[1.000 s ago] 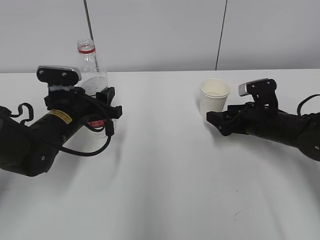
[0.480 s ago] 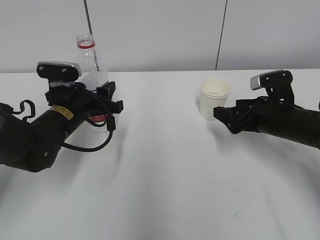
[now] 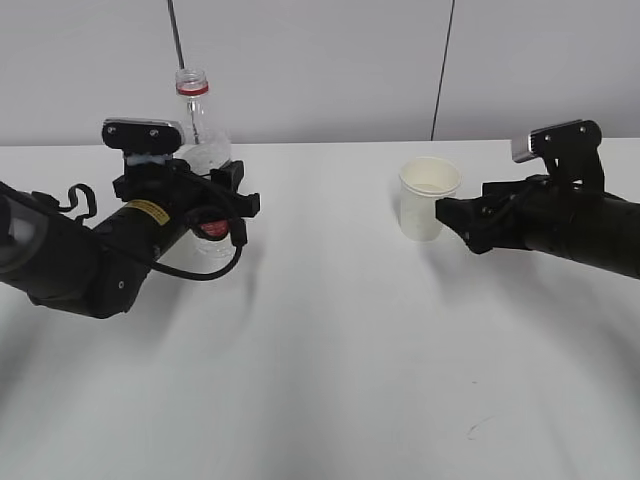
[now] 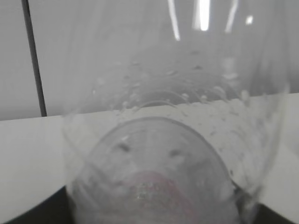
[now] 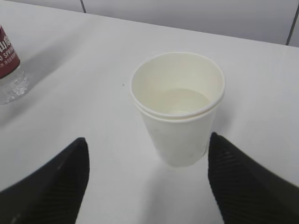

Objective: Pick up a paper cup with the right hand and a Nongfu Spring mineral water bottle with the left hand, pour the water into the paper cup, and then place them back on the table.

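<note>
The clear bottle (image 3: 200,140) with a red neck ring stands upright at the back left, its cap off. My left gripper (image 3: 228,205) is shut around its red-labelled lower half. In the left wrist view the bottle (image 4: 159,140) fills the frame, and only dark finger edges (image 4: 28,217) show at the bottom corners. The white paper cup (image 3: 428,198) stands on the table (image 3: 330,350) right of centre. My right gripper (image 3: 455,215) is open just right of the cup, not touching it. In the right wrist view the cup (image 5: 177,107) stands just beyond the two spread fingertips (image 5: 56,182).
A grey wall with dark vertical seams (image 3: 440,70) runs behind the table's far edge. The bottle's lower end (image 5: 7,65) shows at the left edge of the right wrist view. A small dark mark (image 3: 478,428) lies on the near tabletop.
My left arm has shifted right with the bottle in its grip. My right gripper has drawn back to the right, away from the cup, which stays put.
</note>
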{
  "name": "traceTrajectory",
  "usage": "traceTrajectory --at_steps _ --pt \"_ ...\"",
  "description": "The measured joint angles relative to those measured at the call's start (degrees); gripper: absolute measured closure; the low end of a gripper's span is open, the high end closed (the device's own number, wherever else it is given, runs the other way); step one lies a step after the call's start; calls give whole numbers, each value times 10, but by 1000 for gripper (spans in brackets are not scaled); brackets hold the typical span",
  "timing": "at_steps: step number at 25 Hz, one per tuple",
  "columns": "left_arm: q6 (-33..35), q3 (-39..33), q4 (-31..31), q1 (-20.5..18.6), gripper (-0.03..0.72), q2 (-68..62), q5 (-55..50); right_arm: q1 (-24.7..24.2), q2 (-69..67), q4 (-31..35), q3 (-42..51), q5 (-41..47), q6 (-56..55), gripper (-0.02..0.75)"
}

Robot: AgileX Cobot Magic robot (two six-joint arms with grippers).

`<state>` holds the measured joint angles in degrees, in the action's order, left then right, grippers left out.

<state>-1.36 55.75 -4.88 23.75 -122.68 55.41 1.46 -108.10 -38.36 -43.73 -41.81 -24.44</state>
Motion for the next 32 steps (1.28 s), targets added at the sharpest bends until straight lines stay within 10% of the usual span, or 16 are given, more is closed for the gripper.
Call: traceTrajectory --at_steps 13,21,32 --pt "0 5 -9 0 340 -12 18 0 12 0 3 13 0 153" --pt "0 5 -47 5 150 -13 12 0 16 -2 3 24 0 153" --pt "19 -8 -27 5 130 74 -20 0 101 -1 5 157 -1 153"
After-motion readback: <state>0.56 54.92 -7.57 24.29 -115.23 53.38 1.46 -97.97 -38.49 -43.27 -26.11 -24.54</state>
